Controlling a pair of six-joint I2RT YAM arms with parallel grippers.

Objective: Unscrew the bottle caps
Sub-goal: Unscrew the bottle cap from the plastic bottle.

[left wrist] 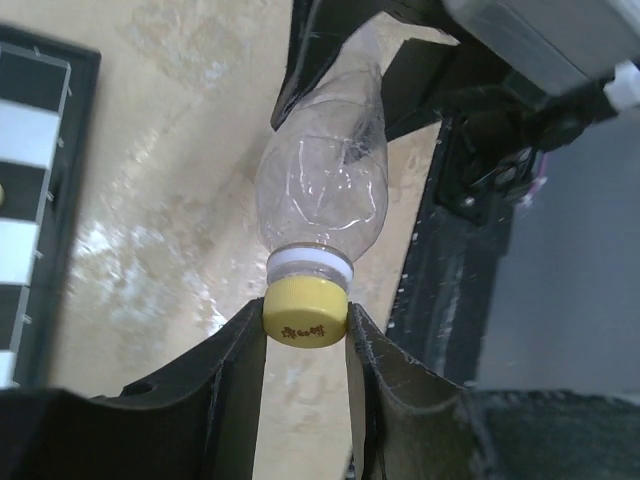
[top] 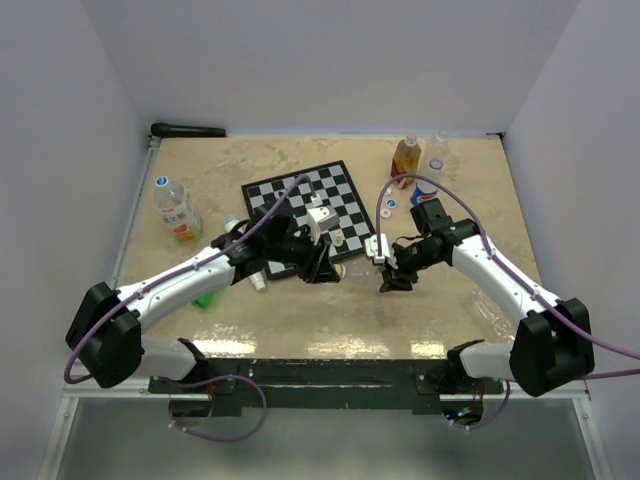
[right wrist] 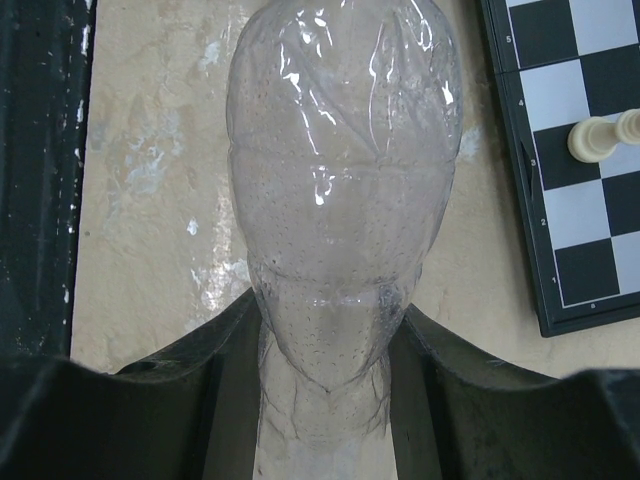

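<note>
A clear empty bottle (left wrist: 325, 190) hangs level above the table between my two grippers. Its yellow ribbed cap (left wrist: 305, 312) sits between the fingertips of my left gripper (left wrist: 305, 328), which is shut on it. The bottle's other end is clamped by my right gripper (right wrist: 325, 345), the crumpled clear body (right wrist: 345, 180) filling the right wrist view. From above, the left gripper (top: 328, 268) and right gripper (top: 388, 278) face each other near the table's middle, just in front of the chessboard. The bottle barely shows there.
A black and white chessboard (top: 305, 205) with a few pieces lies behind the grippers. A labelled bottle with a blue cap (top: 175, 210) stands at left. An orange bottle (top: 405, 157) and a clear one (top: 440, 148) stand at back right. Loose caps (top: 388, 208) lie nearby.
</note>
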